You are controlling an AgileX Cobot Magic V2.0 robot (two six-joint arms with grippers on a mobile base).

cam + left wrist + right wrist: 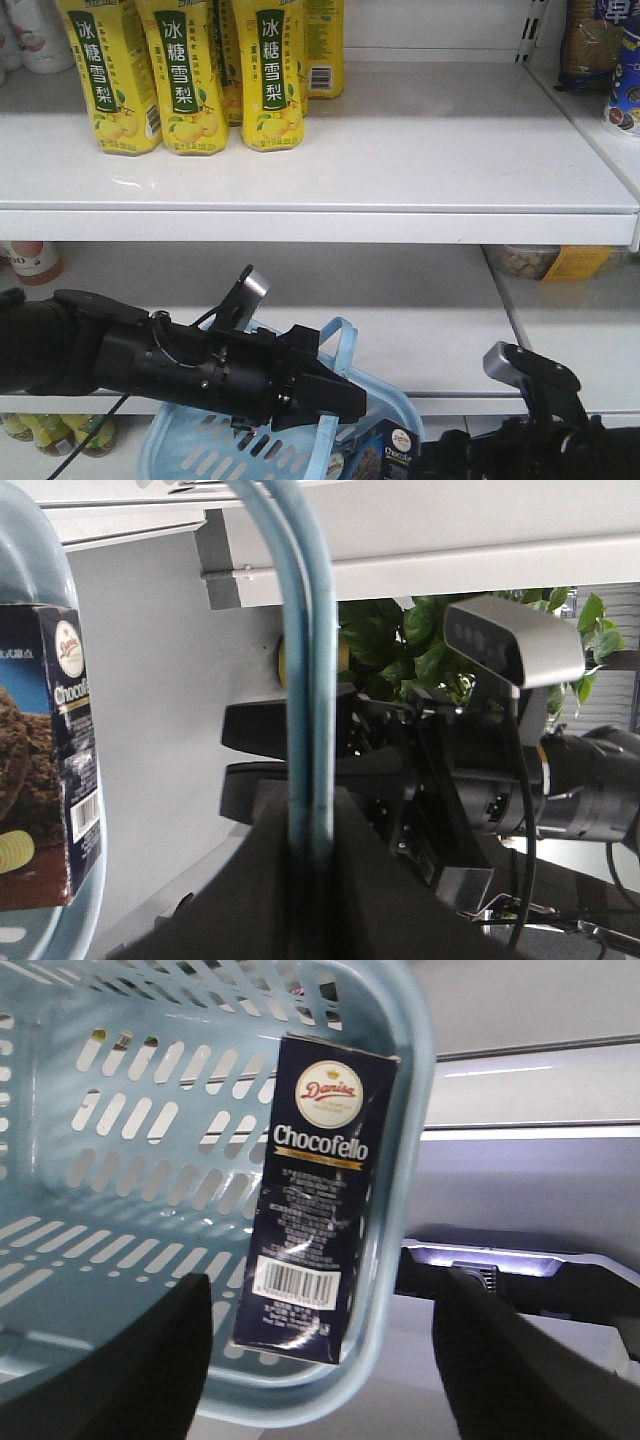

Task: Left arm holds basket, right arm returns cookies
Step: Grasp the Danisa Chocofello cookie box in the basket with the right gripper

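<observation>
- Light blue plastic is your marker. The basket [190, 450] shows low in the front view, before the lower bench [420, 310], with its slotted wall turned toward you.
- Your left arm [150, 355] reaches in from the left. Its gripper [340, 400] is clamped on the basket's looped handle [342, 345]. In the left wrist view you see the handle's two strands run straight down into the dark jaws.
- The cookies [318, 1190] are inside the basket, leaning against its wall at the rim corner. In the right wrist view the round logo end is uppermost and the barcode end lowest.
- Your right arm [540, 420] lies at the bottom right of the front view, just beside the basket's right edge.
- The right gripper [322, 1290] is spread wide. Its fingers [150, 1360] stand one on each side of the carton, with a gap showing on both sides in that view.
- Yellow drink cartons [185, 75] stand upright in a row on the upper bench [420, 160], well above both arms.
</observation>
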